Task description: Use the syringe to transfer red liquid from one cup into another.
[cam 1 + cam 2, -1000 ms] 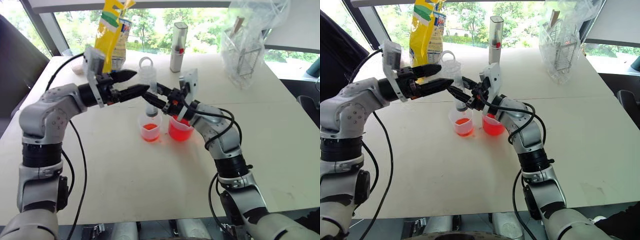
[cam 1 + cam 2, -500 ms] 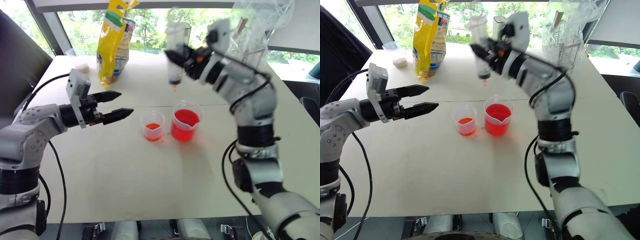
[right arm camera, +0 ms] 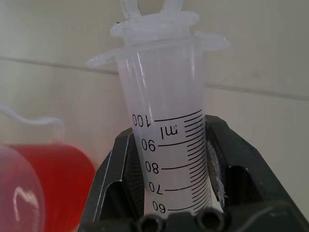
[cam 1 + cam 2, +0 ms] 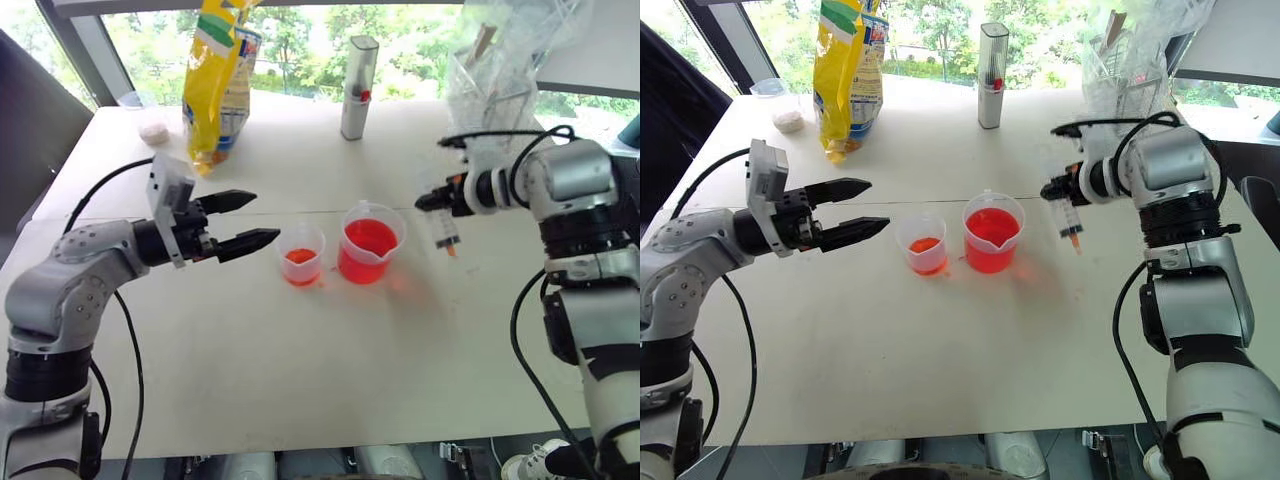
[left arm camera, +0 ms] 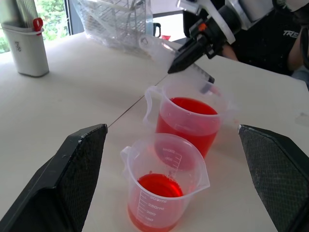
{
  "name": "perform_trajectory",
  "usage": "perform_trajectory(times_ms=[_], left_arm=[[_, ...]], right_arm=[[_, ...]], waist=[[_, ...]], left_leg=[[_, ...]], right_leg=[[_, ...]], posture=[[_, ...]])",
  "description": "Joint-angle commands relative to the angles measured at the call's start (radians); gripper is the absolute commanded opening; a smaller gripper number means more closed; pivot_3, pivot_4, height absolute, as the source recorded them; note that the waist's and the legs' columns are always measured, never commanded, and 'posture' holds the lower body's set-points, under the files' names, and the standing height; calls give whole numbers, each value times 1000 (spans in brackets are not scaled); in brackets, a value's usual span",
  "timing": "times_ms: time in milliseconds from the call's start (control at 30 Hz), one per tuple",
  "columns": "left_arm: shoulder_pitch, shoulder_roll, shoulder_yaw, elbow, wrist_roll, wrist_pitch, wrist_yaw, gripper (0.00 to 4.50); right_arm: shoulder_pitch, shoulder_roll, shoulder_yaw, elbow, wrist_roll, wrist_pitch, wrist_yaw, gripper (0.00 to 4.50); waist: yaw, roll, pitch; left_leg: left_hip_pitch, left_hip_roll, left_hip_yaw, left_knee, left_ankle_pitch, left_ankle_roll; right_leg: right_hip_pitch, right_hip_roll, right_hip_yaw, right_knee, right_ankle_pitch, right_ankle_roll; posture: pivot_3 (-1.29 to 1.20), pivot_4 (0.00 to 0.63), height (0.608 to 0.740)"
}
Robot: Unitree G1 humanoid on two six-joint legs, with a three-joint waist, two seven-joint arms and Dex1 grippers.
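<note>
Landmark: I place everything from the spouted beaker (image 4: 371, 244), which stands near the middle of the white table (image 4: 300, 390).
Beaker contents: I see red liquid (image 4: 368, 240) filling it to well over half.
Smaller cup: the smaller cup (image 4: 302, 254) sits just beside the beaker on its left, apart from it, with a shallow red layer at the bottom.
Right gripper: my right gripper (image 4: 441, 200) hangs to the right of the beaker, above the table, fingers clamped on the barrel of the syringe (image 4: 446, 229).
Syringe: I see it hanging tip down with an orange tip, clear of the beaker rim; its barrel looks empty where the wrist view shows it.
Left gripper: my left gripper (image 4: 248, 220) hovers left of the smaller cup, pointing toward it, fingers spread wide and holding nothing.
Behind the beaker: a white canister (image 4: 356, 88) and a yellow bag (image 4: 213, 82) stand well back.
</note>
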Motion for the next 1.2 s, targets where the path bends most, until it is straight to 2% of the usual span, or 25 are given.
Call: perform_trajectory(times_ms=[33, 233, 433, 467, 600, 667, 767, 967, 1067, 1200], left_arm=[[11, 11, 4, -38, 8, -30, -4, 4438], [24, 17, 3, -50, 6, -38, 0, 4438], [26, 13, -2, -48, 11, -47, 5, 4500], [26, 10, -1, -47, 13, -53, 7, 4500], [24, -3, 4, -34, 22, -77, 16, 4500], [29, -5, 8, -29, 30, -106, 5, 4500], [39, 3, 15, -27, 27, -120, -10, 4500], [80, 81, 26, -39, 22, -104, -71, 4500], [88, 117, 33, -33, 18, -104, -96, 4500], [90, 158, 61, -23, 0, -87, -119, 4500]], right_arm=[[13, -10, 18, 45, -34, -2, 6, 1360], [67, -9, 67, 73, -66, -3, 24, 1360], [78, -5, 35, 66, -68, -7, 21, 4348], [81, -8, 29, 56, -65, -4, 22, 4436], [115, -62, 24, -111, -47, -29, 56, 4436], [167, -129, 15, -281, -32, -117, 116, 4436], [228, -237, -15, -503, 34, -139, 226, 4436], [321, -393, -193, -778, 220, -129, 397, 4436], [400, -475, -259, -868, 266, -185, 469, 4436], [519, -532, -362, -948, 331, -225, 528, 4436]], waist=[[0, 0, 0], [0, 0, 0], [1, 0, -1], [1, 0, -1], [2, 0, 0], [3, 1, 0], [5, 2, 0], [1, 1, 0], [3, 2, 0], [3, 0, 1]], left_leg=[[0, 0, 0, 0, 0, 0], [0, -1, 0, 3, 0, 0], [0, -1, -2, 4, 0, 0], [0, -1, -2, 5, 0, 0], [0, -1, -2, 5, 0, 0], [-1, -1, -2, 5, 0, 0], [-1, -1, -3, 5, 0, 0], [1, 0, -5, 5, 0, 0], [1, 0, -5, 5, 0, 0], [5, 0, -5, 7, 0, 0]], right_leg=[[0, -1, 0, 0, 0, 0], [2, 0, 0, 0, 1, 1], [3, 2, -2, 1, 1, 1], [4, 2, -2, 1, 1, 1], [4, 1, -2, 1, 1, 1], [3, 1, -2, 1, 1, 1], [3, 1, -3, 1, 1, 1], [5, 1, -4, 1, 1, 1], [5, 1, -4, 1, 1, 1], [10, 0, -5, 0, 0, 1]], posture=[[0, 150, 740], [0, 150, 740], [0, 150, 740], [0, 150, 740], [0, 150, 740], [0, 150, 740], [0, 150, 740], [0, 150, 740], [0, 150, 740], [0, 150, 740]])
